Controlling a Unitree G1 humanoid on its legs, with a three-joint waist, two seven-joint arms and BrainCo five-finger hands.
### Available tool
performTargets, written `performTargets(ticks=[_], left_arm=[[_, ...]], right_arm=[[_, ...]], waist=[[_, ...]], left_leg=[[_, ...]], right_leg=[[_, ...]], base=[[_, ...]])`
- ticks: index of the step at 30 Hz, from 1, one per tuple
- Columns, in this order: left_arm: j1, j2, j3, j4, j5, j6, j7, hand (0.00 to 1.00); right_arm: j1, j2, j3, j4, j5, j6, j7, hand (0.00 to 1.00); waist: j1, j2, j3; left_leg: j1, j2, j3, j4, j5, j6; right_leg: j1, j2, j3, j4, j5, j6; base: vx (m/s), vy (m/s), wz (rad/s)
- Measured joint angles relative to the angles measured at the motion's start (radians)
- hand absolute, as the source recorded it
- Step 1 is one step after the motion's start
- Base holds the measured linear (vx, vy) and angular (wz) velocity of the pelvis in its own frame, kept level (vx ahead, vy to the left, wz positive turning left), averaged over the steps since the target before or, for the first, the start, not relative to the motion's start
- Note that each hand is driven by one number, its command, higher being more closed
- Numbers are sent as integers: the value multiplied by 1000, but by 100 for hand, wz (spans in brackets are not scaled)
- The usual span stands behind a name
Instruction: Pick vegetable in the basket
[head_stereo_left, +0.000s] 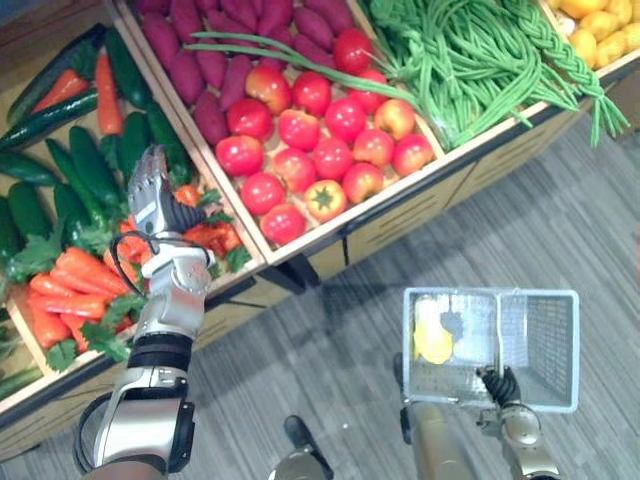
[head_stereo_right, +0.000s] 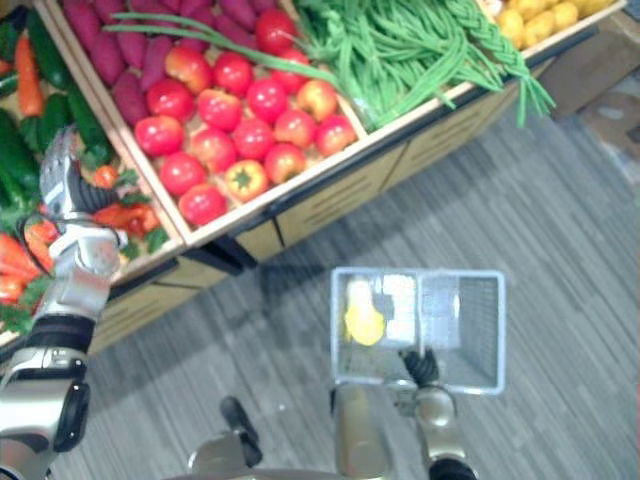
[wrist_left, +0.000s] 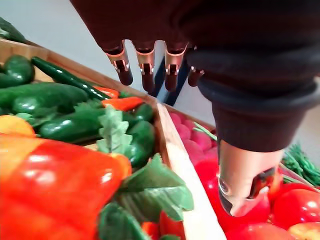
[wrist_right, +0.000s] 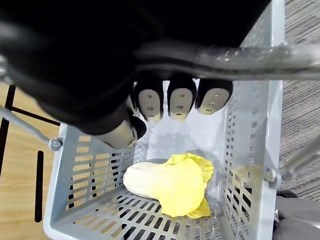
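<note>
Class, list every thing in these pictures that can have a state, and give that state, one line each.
Left hand: open, fingers straight, holding nothing, over the carrot and cucumber compartment.
Right hand: shut on the basket handle.
Basket: carried by its handle, one vegetable inside.
Yellow leafy vegetable: lying on the basket's bottom.

A grocery shop: wooden bins (head_stereo_left: 390, 215) of tomatoes (head_stereo_left: 330, 157), carrots (head_stereo_left: 75, 275) and beans (head_stereo_left: 470, 60), plus a shopping basket (head_stereo_left: 545, 350).
</note>
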Motion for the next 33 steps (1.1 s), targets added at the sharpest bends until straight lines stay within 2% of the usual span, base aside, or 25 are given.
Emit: performTargets(ticks=[5,11,12,13,15,18,21,23,27,28,29,30,31,33], left_arm=[[8,-1,0,-1,3,-1,-18,0],[64,-1,-10,-15,4,0,-37,0],[81,-2,-8,-38,5,-2,-37,0],[96,-6,-8,-66,5,-7,-37,0],[110,-5,-6,-103,3,-11,-37,0],[152,-8,-5,-135,2,-7,-37,0],[211,-9,9,-196,3,-7,-38,0],[246,-13,18,-244,3,-8,-38,0],[295,-47,27,-270,3,-9,-42,0],[308,-69,36,-272,3,-8,-48,0],[312,-82,49,-271,3,-7,-54,0],[312,-79,55,-273,3,-7,-59,0],[314,-95,64,-278,4,-8,-61,0],[319,-111,56,-288,6,-9,-70,0]], right_arm=[[18,1,-1,1,6,-1,-15,100],[22,1,2,0,3,0,-15,100],[24,3,0,-4,3,1,-15,100],[28,-4,-1,0,2,2,-16,100],[27,-9,-4,8,-2,11,-16,100],[41,23,-12,7,-2,16,-16,100],[42,22,-15,7,-2,19,-15,100],[43,22,-28,11,-5,22,-14,100],[43,18,-50,19,-6,29,-13,100],[42,21,-58,22,-6,32,-11,100],[42,38,-75,32,-5,28,-10,100],[44,48,-78,37,-5,26,-9,100],[49,51,-79,51,-11,29,-3,100],[45,42,-78,54,-38,30,8,100]], waist=[[6,1,0],[8,0,-1],[12,-8,-1],[11,6,-8],[24,35,-23],[28,5,-32],[34,8,-34],[54,8,-35],[54,16,-51],[53,21,-50],[52,18,-61],[51,-1,-72],[51,-11,-89],[54,10,-89]], left_leg=[[0,-18,0,33,0,0],[9,-19,0,81,-2,-2],[-34,-1,-2,163,-42,-17],[-33,-9,-3,45,-49,-9],[-11,-4,11,-119,53,14],[-4,-33,-3,-105,54,15],[2,-37,-6,-82,54,15],[16,-27,-6,-67,54,15],[32,-25,-9,-65,54,15],[48,-7,-10,-56,53,18],[50,-4,-18,-49,51,21],[50,-13,-20,-48,50,20],[50,-17,-27,-43,29,0],[48,4,-27,-41,29,0]], right_leg=[[23,-33,-2,-1,0,0],[52,-43,-1,0,0,0],[62,-63,3,-1,3,-3],[66,-58,2,-1,3,-3],[67,-31,0,-1,1,0],[80,-64,-9,6,1,0],[86,-67,-13,43,0,0],[89,-63,-15,82,0,0],[83,-62,-18,146,-14,18],[41,-43,-15,238,-52,17],[44,-28,-12,158,-78,7],[69,-33,-12,68,-36,10],[95,-36,-27,5,-38,9],[97,-16,-28,-3,-38,9]], base=[[56,33,12],[53,19,2],[53,28,1],[33,43,-2],[51,109,-19],[51,113,9],[31,55,15],[47,38,4],[72,17,7],[66,-53,0],[70,-57,7],[58,-54,13],[64,-34,6],[75,-68,-6]])
